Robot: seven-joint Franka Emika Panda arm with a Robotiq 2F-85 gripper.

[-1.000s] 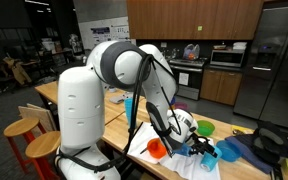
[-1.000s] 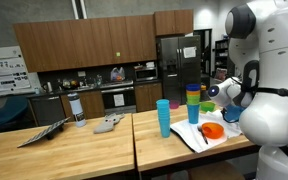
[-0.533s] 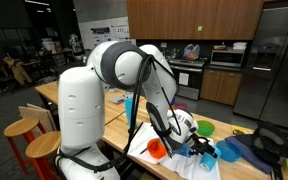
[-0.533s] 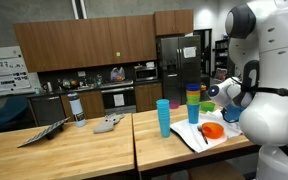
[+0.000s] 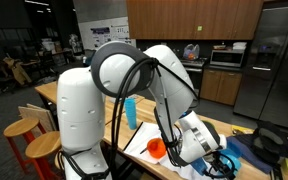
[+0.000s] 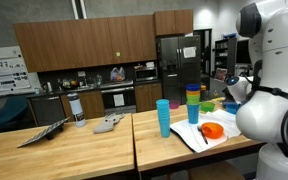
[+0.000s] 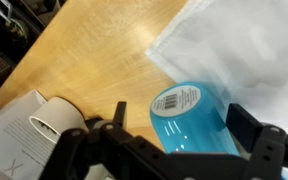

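A light blue cup [image 7: 179, 105] lies on its side on the wooden table [image 7: 94, 60], its barcoded base facing the wrist camera. It partly rests on a white cloth [image 7: 244, 50]. My gripper [image 7: 182, 125] straddles the cup with its jaws open wide. There is a clear gap between the cup and the finger on the left, while the finger on the right [image 7: 246, 125] stands close beside it. In an exterior view the gripper [image 5: 216, 160] is low over the table edge, beside an orange bowl [image 5: 156, 148].
A stack of coloured cups [image 6: 193, 103], a tall blue cup [image 6: 163, 117] and the orange bowl [image 6: 212, 130] stand on the table's near end. A bottle [image 6: 77, 108] and a grey object [image 6: 109, 123] sit further along. A white booklet [image 7: 24, 125] lies beside the gripper. Wooden stools [image 5: 29, 135] stand by the table.
The arm has swung over the table's edge. The jaws have spread slightly wider around the blue cup.
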